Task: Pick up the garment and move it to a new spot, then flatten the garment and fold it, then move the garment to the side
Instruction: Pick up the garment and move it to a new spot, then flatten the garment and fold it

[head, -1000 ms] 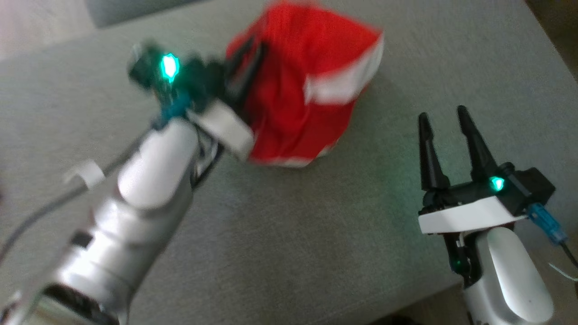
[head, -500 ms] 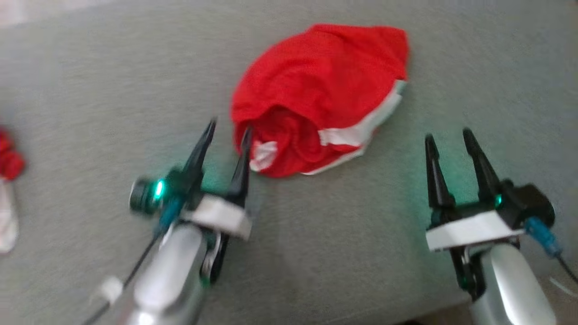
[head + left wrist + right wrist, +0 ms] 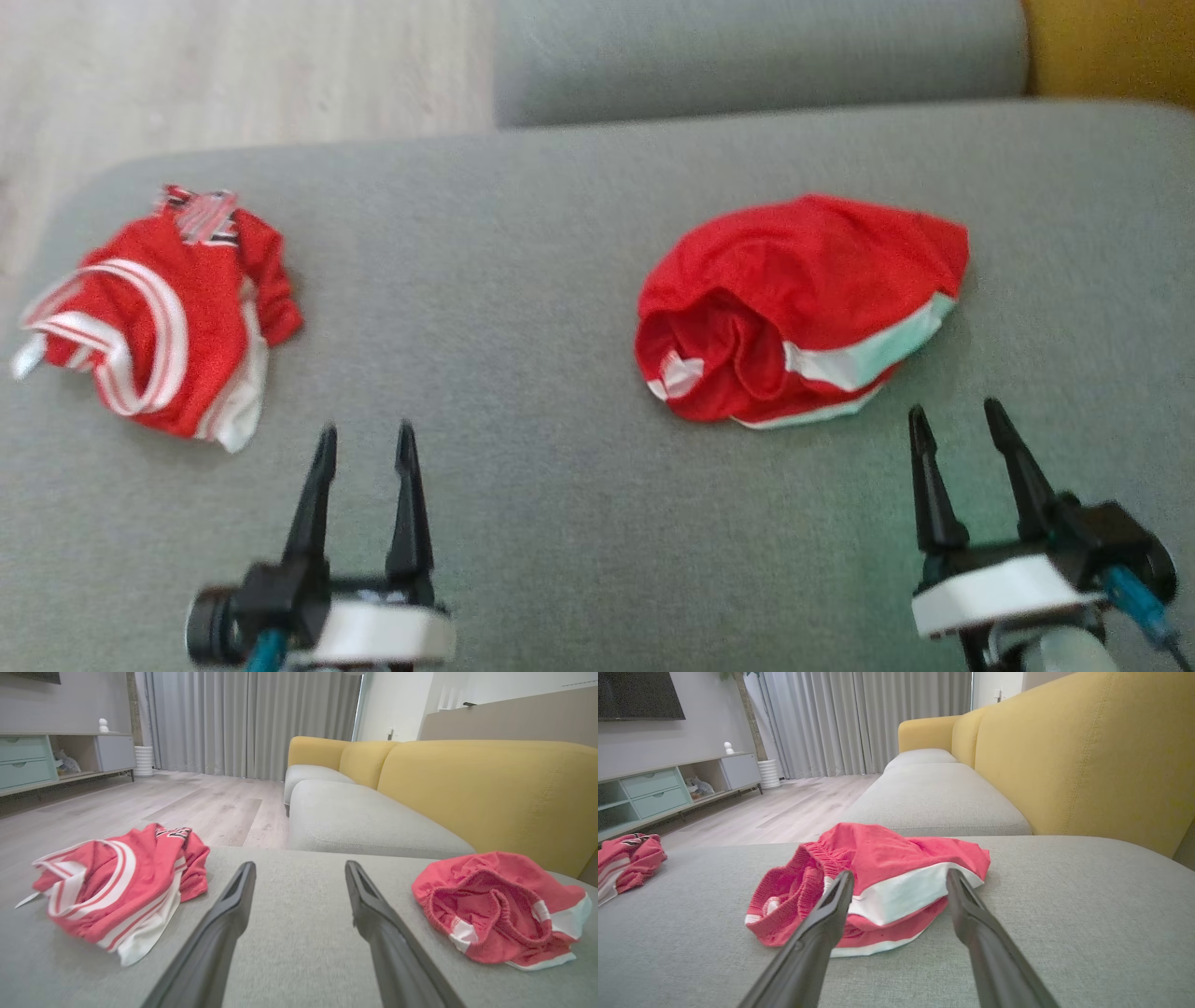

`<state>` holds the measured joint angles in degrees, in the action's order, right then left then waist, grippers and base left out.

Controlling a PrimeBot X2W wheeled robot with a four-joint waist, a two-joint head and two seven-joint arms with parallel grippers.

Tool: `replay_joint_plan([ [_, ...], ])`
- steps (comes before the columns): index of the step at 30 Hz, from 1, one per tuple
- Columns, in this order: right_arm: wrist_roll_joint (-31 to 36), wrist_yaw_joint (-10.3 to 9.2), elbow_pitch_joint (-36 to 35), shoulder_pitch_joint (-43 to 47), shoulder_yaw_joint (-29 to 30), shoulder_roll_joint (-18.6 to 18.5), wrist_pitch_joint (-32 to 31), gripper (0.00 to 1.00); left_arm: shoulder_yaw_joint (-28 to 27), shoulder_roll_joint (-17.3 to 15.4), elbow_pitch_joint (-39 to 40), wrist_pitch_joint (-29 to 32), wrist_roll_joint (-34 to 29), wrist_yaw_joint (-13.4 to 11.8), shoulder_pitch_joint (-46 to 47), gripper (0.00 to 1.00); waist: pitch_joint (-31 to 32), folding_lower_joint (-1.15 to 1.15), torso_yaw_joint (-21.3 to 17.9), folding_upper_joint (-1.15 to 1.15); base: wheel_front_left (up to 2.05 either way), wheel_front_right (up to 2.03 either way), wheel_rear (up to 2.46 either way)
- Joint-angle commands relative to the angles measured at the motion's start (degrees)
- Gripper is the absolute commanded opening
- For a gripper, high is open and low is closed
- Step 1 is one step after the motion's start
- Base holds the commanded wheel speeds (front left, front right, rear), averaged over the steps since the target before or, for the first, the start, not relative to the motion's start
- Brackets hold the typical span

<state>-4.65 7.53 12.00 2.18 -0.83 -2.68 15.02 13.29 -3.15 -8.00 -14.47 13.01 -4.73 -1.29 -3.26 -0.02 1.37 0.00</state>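
We look down on a broad grey seat cushion [image 3: 560,280], a flat pad of coarse woven cloth with rounded corners. Behind it stands a mustard-yellow backrest [image 3: 490,788], plump and finely textured, and past the cushion's far edge lies a pale wood-plank floor [image 3: 233,75].

The garment [image 3: 812,271], a pair of red shorts, lies on the cushion's right half, just ahead of our right gripper [image 3: 954,407] and not touching it. It is a rumpled, dome-shaped heap of soft cloth, with its gathered elastic waistband gaping toward us and a wide white band along the near edge.

Well apart, on the left half, a red jersey [image 3: 177,308] with white stripes lies crumpled. Our left gripper [image 3: 365,429] and the right one both hover over bare cushion, tapered black fingers spread, nothing held between them.
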Motion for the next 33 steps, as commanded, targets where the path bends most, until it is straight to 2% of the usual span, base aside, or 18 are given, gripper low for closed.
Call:
replay_joint_plan([
  [1,-0.1,-0.04,-2.4,-0.3,-1.0,-0.2,0.0,1.00,-1.9,0.2,2.0,-0.5,-0.4,-0.5,0.1,1.00,2.9,0.02,2.1,0.00,0.00,0.00,0.00],
  [16,0.1,-0.04,-5.3,4.5,-3.7,-0.2,0.0,1.00,-2.8,0.3,2.5,-0.5,-3.0,-1.5,-6.6,1.00,7.2,0.02,0.8,0.00,0.00,0.00,0.00],
  [33,0.2,-0.04,-3.9,4.0,-4.5,-0.2,0.0,1.00,-1.8,0.3,3.0,-0.5,-4.2,-1.8,-6.4,1.00,6.5,0.02,1.2,0.00,0.00,0.00,0.00],
])
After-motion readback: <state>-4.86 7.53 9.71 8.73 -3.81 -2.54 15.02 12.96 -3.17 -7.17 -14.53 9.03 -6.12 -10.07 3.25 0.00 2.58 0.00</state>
